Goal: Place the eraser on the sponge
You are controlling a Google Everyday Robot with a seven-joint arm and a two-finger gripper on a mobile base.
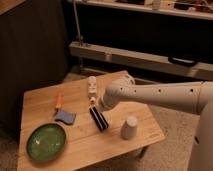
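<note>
The eraser (98, 119) lies on the worktop (80, 145) near the sponge (65, 117), not on it; the gripper (96, 103) hangs at the eraser's far end, its hold impossible to tell.

Wooden table (80, 132), green plate (46, 141), orange marker (58, 101), small white bottle (92, 87), upturned white cup (130, 128)

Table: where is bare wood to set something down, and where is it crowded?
Bare: the near edge of the table between plate and cup, and the far-left corner behind the marker. Crowded: the middle, where sponge, bottle, eraser and the gripper, at the eraser's far end, cluster.
</note>
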